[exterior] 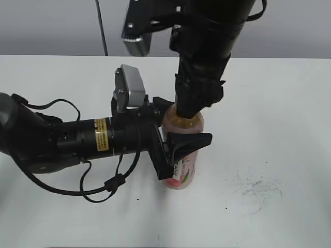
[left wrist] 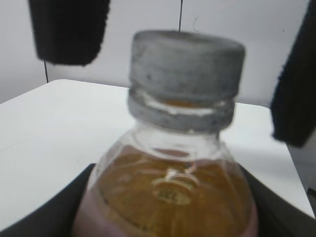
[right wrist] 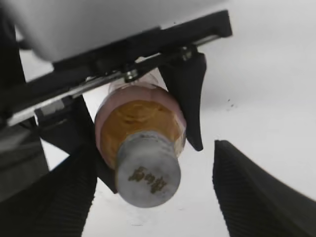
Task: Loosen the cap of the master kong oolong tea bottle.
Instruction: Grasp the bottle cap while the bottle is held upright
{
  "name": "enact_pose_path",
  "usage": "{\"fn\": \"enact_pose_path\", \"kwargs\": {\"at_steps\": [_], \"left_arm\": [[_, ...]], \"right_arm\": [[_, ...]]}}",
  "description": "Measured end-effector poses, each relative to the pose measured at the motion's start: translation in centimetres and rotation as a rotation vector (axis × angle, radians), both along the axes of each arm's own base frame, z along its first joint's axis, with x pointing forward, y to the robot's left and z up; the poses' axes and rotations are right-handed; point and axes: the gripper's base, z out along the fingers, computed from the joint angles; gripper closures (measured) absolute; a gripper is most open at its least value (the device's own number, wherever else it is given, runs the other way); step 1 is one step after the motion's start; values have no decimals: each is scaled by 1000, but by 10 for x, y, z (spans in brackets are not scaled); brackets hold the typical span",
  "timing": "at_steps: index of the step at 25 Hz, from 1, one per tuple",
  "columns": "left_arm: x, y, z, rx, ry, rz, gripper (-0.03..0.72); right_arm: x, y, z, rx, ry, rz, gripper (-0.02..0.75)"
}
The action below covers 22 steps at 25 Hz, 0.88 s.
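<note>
On the white worktop (exterior: 269,103) the master kong oolong tea bottle (exterior: 182,155) stands upright, the left end effector (exterior: 176,135) clamped around its body. Above it, the right end effector (right wrist: 153,197) is spread open, its pads clear of the cap (right wrist: 148,170) on either side. The cap looks seated, though the blurred left wrist view makes that uncertain. If the right fingers close off-centre they could slip on the ribs. If the left grip is weak, the bottle may spin or tip.
</note>
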Motion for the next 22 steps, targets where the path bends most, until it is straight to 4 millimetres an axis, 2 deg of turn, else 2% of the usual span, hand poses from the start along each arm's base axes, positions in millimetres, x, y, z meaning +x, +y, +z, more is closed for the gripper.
{"fn": "enact_pose_path", "kwargs": {"at_steps": [6,11,15,22], "left_arm": [[0,0,0,0,0,0,242],[0,0,0,0,0,0,242],[0,0,0,0,0,0,242],[0,0,0,1,0,0,242]], "right_arm": [[1,-1,0,106,151,-710,195],[1,-1,0,157,222,-1032,197],[0,0,0,174,256,-1105,208],[-5,-3,9,200,261,-1121,243]]}}
